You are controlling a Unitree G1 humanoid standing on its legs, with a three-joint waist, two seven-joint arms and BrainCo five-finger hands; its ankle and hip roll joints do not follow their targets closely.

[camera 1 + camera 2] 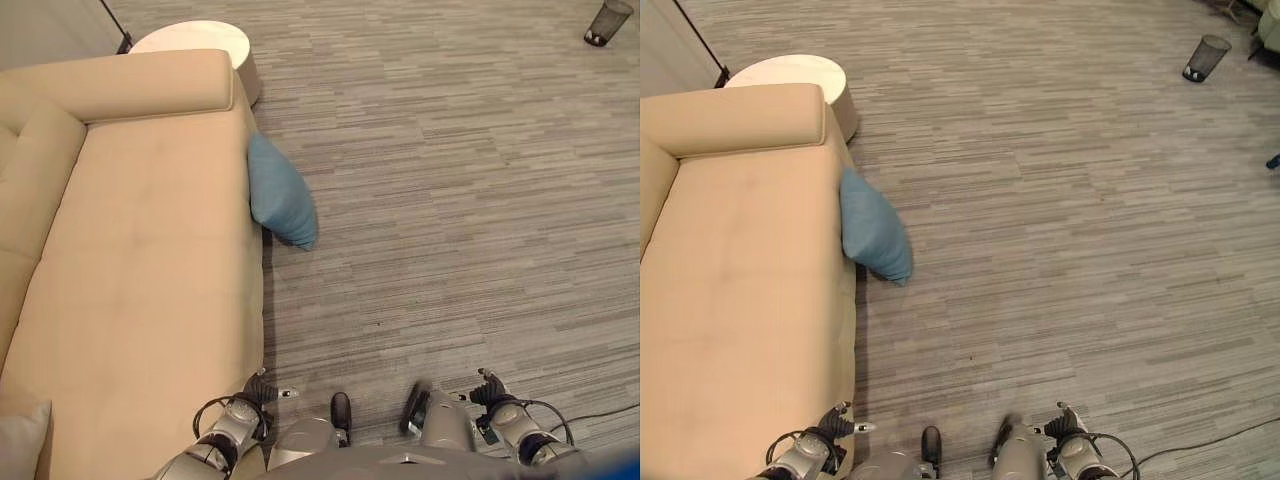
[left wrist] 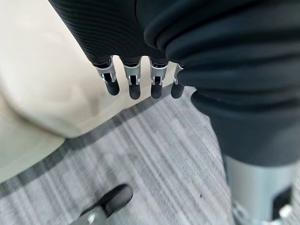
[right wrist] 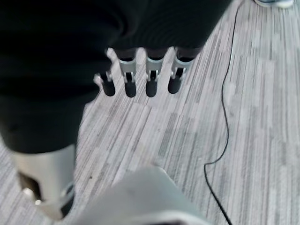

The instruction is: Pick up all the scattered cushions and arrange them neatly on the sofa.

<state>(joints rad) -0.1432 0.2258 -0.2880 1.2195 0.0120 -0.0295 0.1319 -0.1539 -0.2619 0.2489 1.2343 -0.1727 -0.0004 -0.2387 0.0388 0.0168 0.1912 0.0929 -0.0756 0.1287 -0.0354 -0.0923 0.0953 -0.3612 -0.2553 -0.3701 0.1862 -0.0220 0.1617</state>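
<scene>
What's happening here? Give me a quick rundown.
The robot stands beside a beige sofa with nothing in either hand. Its left hand and right hand hang low by its sides, fingers relaxed and open. A blue cushion sits on the carpet, leaning against the sofa's front edge ahead of the robot, not yet picked up. A round white side table stands past the sofa's arm, and a dark bin stands far off.

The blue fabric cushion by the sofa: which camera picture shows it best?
The left eye view shows the blue fabric cushion best: whole and largest, propped on the grey carpet against the side of the beige sofa. The right eye view shows the same cushion a little smaller. The left wrist view catches a corner of the sofa instead.
</scene>
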